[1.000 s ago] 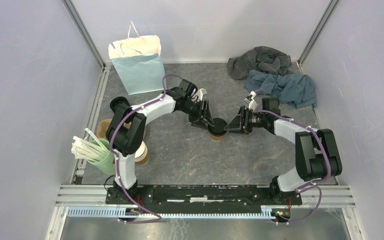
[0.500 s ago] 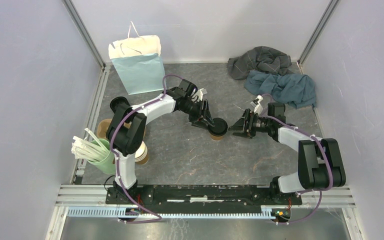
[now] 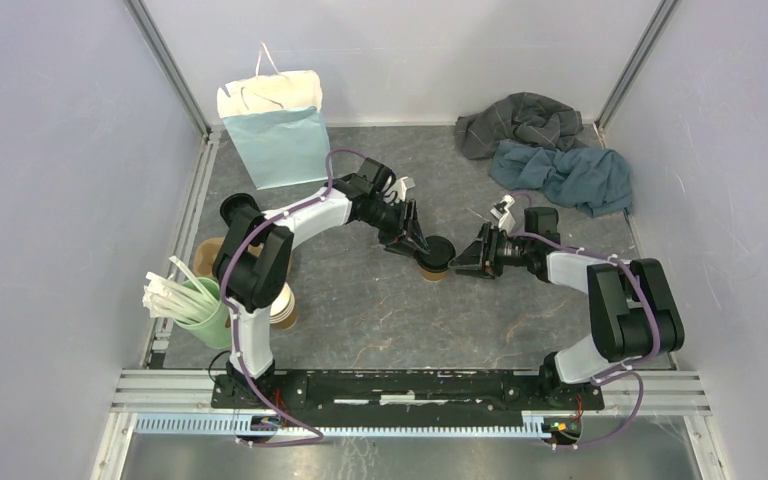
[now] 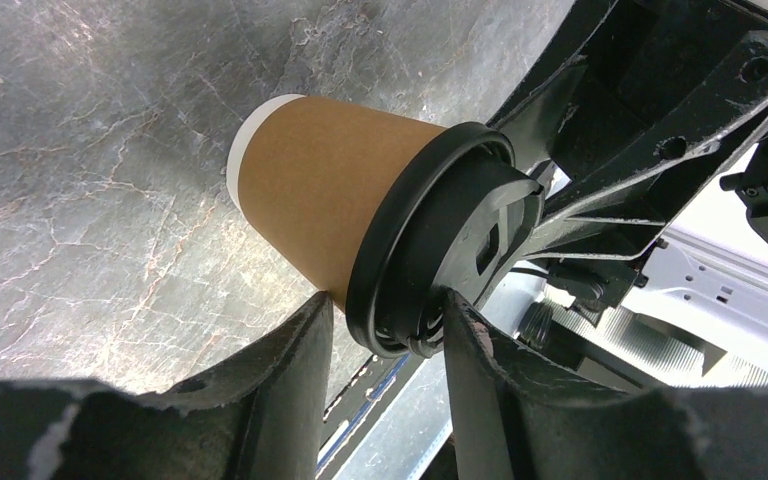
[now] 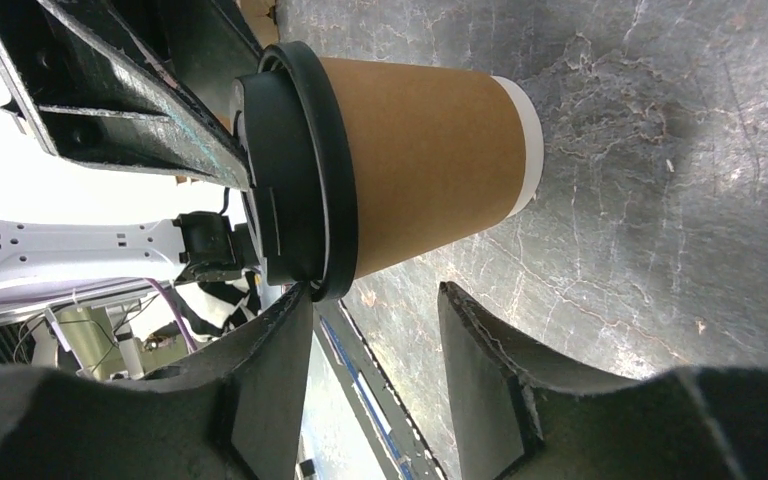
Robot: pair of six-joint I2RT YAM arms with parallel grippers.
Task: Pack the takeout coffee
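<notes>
The takeout coffee (image 3: 435, 257), a brown paper cup (image 4: 310, 200) with a black lid (image 4: 440, 240), stands near the middle of the table. My left gripper (image 3: 422, 247) comes at it from the left. It is shut on the lid's edge (image 4: 385, 305), one finger under the rim against the cup wall and the other on the lid's top. My right gripper (image 3: 465, 260) is just right of the cup and open (image 5: 375, 295). One right fingertip (image 5: 300, 300) touches the lid rim (image 5: 295, 170); the rim's edge lies between its fingers.
A pale blue paper bag (image 3: 275, 130) stands at the back left. Crumpled grey and blue cloths (image 3: 550, 150) lie at the back right. A pale green cup of white sticks (image 3: 195, 305) and stacked brown cups (image 3: 282, 305) sit by the left arm's base.
My right gripper let go of the cup, drew back to the right, then came back close to it. My left gripper stayed on the lid and closed a little.
</notes>
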